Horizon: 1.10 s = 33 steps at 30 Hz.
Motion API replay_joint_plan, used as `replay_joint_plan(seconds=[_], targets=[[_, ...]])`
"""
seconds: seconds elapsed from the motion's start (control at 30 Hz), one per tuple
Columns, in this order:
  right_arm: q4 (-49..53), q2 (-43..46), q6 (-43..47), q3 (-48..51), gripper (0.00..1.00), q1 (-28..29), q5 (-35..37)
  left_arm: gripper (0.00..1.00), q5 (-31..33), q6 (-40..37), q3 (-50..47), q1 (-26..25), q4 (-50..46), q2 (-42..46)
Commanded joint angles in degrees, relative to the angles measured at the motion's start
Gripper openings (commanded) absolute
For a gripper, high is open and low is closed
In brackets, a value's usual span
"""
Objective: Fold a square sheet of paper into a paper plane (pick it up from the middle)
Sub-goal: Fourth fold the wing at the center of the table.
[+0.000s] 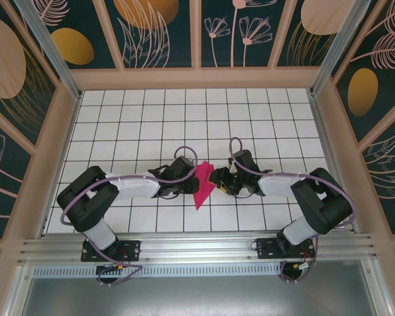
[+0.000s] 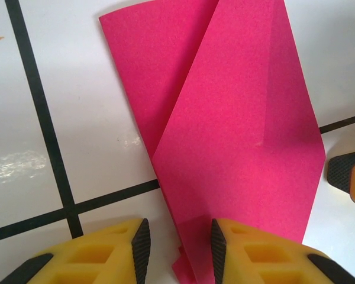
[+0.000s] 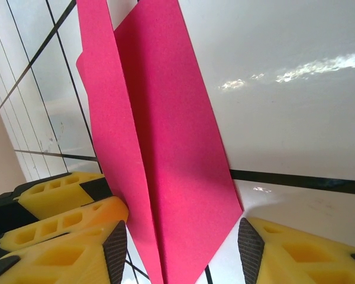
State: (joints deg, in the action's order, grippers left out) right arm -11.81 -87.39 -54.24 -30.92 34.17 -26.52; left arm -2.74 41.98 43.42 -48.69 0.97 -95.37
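**Near the middle of the top view: light, soft and easy to crumple**

The pink paper sheet point(image 1: 204, 184) lies on the white grid table point(image 1: 151, 118), between the two arms. It is already creased into a narrow pointed shape, and one flap seems to lift a little from the tiles. The left gripper point(image 2: 178, 247) has its jaws partly apart. The narrow end of the sheet lies in the gap at the bottom of the left wrist frame, but it is not clamped. The right gripper point(image 3: 182, 245) is partly open around the sheet and grips nothing. I judge the paper to be very light, thin and soft, so it can slide on the glossy tiles and bend easily. A gentle hold at the middle crease, where the layers are double, seems safest.
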Motion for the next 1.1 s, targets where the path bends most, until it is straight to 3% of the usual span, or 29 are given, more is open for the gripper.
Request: replay_joint_plan(seconds=[0.0, 0.27, 0.9, 1.07], targets=[[-6.86, -2.34, -0.17, -1.34, 0.56, 0.26, 0.58, 0.36, -2.60, -1.51, 0.26, 0.00, 1.02, -2.46], [-7.52, -2.25, -0.61, -1.30, 0.56, 0.26, 0.51, 0.34, -7.07, -3.71, 1.67, 0.00, 2.10, -4.97], [-10.08, -1.90, -1.95, -0.30, 0.56, 0.10, -0.63, 0.33, -10.80, -4.01, 2.46, 0.00, 3.90, -5.30], [1.19, 2.03, 2.85, -2.28, 0.55, -0.73, 7.25, 0.33, -9.70, -3.99, 2.38, 0.00, 2.90, -5.07]])
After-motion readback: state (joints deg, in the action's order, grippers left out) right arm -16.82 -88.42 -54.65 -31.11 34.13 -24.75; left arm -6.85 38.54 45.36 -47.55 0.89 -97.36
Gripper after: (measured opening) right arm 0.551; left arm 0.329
